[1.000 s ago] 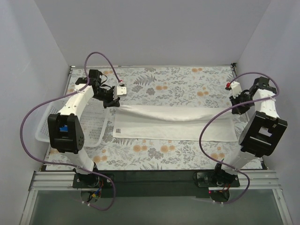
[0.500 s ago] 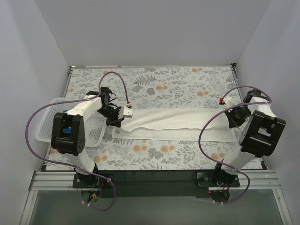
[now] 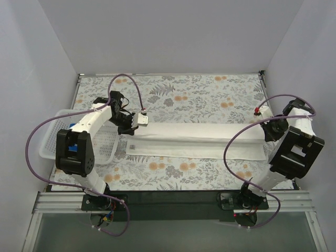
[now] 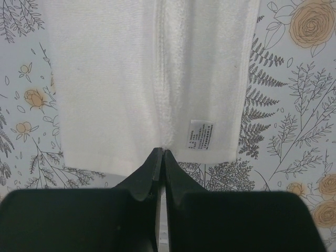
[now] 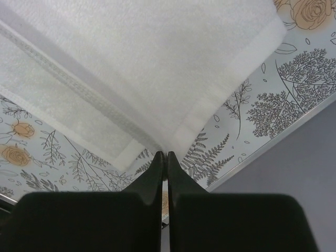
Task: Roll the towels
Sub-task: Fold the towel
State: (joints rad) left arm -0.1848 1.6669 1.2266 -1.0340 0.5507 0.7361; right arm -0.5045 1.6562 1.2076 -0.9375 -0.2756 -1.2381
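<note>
A white towel (image 3: 194,139) lies stretched left to right across the floral table, folded lengthwise with its far part held over the near part. My left gripper (image 3: 132,130) is shut on the towel's left end. In the left wrist view the jaws (image 4: 160,151) pinch the end edge of the towel (image 4: 105,79) beside its care label (image 4: 201,135). My right gripper (image 3: 265,133) is shut on the towel's right end. In the right wrist view the jaws (image 5: 164,154) hold a folded corner of the towel (image 5: 147,63).
A white perforated basket (image 3: 50,144) stands at the left edge, partly under the left arm. The table's metal rim (image 5: 273,142) and grey wall run close by the right gripper. Purple cables loop above both arms.
Both grippers have carried the towel's far edge from raised at the back toward the near side and down. The towel is now held taut instead of sagging between them.
</note>
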